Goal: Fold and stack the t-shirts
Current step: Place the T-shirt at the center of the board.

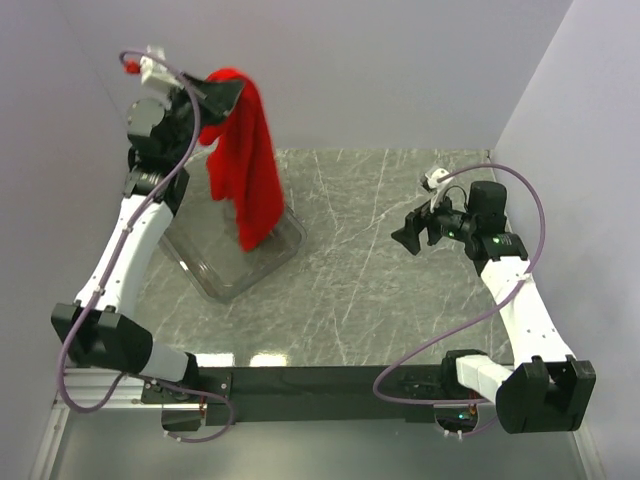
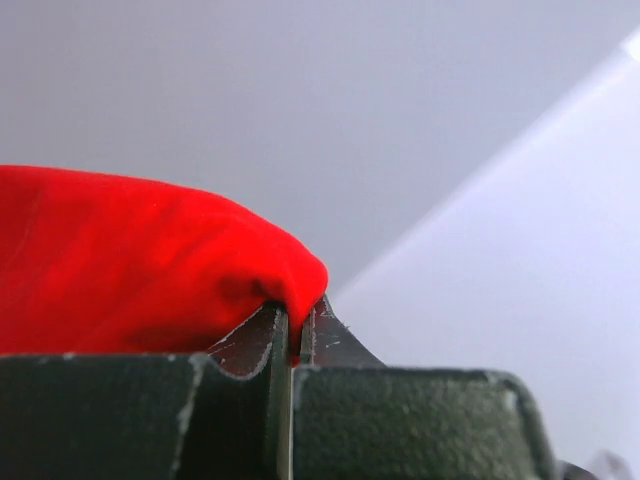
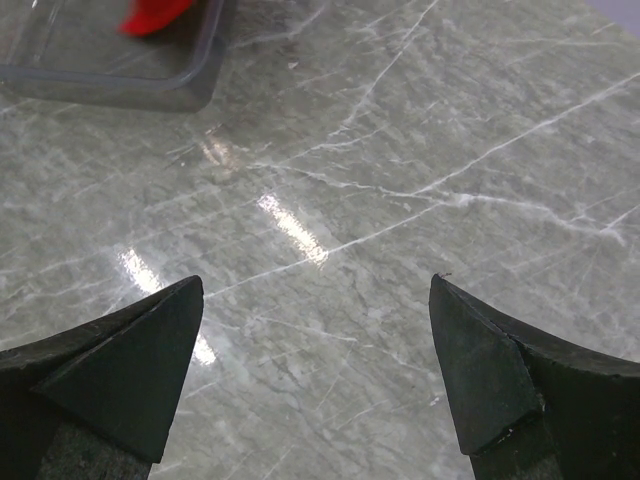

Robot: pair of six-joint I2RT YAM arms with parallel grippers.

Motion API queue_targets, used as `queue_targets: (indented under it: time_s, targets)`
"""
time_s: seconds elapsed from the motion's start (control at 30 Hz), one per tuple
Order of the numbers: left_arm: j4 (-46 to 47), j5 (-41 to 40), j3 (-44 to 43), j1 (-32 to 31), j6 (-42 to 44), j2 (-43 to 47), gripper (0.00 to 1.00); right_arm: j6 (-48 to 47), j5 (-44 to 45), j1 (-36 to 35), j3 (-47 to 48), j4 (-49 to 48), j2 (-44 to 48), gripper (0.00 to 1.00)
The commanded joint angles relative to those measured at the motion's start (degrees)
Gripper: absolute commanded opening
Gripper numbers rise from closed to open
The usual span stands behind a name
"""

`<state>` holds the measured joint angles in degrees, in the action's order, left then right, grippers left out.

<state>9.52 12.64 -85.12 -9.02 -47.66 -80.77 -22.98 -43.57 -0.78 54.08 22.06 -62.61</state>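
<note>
The left arm stretches up and away from its base, its wrist high above the far left corner of the table [image 1: 400,290], and the left gripper [image 1: 222,92] is pinched tight on a fold of the t-shirt [image 1: 245,165]; in the left wrist view the two fingers [image 2: 262,340] meet with only a sliver of red cloth between them. The right arm is bent low over the right side of the table, and the right gripper [image 3: 315,283] is spread wide and holds nothing. The shirt is plain bright red, soft and bunched, and hangs from the left gripper in a long, narrowing drape. Its lower tip dangles over a clear plastic bin [image 1: 215,275] on the left of the table; whether it touches the bin's floor I cannot tell. The shirt is well apart from the right gripper.
</note>
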Motion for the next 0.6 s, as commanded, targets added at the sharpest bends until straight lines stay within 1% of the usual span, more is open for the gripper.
queue_targets:
  time_s: [0.0, 0.03, 0.07, 0.1, 0.13, 0.17, 0.2, 0.23, 0.3, 0.37, 0.4, 0.57]
  targets:
    - [10.6, 7.3, -11.85, -5.12, -4.9, -5.6, 0.01, 1.62, -0.73, 0.51, 2.43, -2.2, 1.35, 1.0]
    - [10.87, 7.31, -15.04, -7.74, -5.16, -7.1, 0.01, 1.89, -0.46, 0.51, 2.43, -2.38, 1.61, 1.0]
    - [11.39, 7.48, -18.29, -9.08, -5.51, -8.77, 0.01, 2.5, -0.29, 2.17, 2.08, -2.9, 2.05, 1.0]
    - [11.66, 7.57, -25.2, -10.22, -5.69, -12.09, 0.01, 2.77, -0.11, 2.36, 1.9, -3.08, 2.14, 0.99]
    - [11.4, 6.79, -29.1, -12.58, -5.52, -13.95, 0.01, 3.38, 0.33, 2.53, 1.64, -3.43, 2.4, 0.99]
    - [10.79, 6.17, -37.31, -13.65, -4.73, -15.89, 0.01, 3.82, 0.59, 3.06, 1.03, -3.78, 3.1, 0.99]
    - [10.26, 5.73, -41.14, -14.7, -4.29, -19.56, 0.01, 4.17, 0.85, 3.24, 0.67, -4.04, 3.46, 0.99]
    - [10.0, 5.2, -44.66, -16.37, -3.94, -21.34, 0.01, 4.96, 1.64, 3.41, 0.32, -4.66, 3.81, 0.99]
    - [9.91, 2.75, -51.86, -17.52, -3.93, -25.29, 0.01, 5.93, 2.96, 4.2, -0.73, -5.45, 5.12, 0.99]
    - [10.86, 1.51, -52.25, -17.97, -5.07, -26.36, 0.01, 7.25, 5.33, 4.9, -1.61, -6.68, 6.61, 0.99]
    - [10.78, 0.11, -50.51, -17.97, -5.16, -26.28, 0.01, 7.6, 5.95, 5.43, -1.79, -7.03, 7.14, 0.99]
    - [10.61, -0.95, -42.33, -18.23, -3.85, -24.43, 0.0, 8.48, 7.19, 8.86, -2.58, -7.91, 9.61, 0.99]
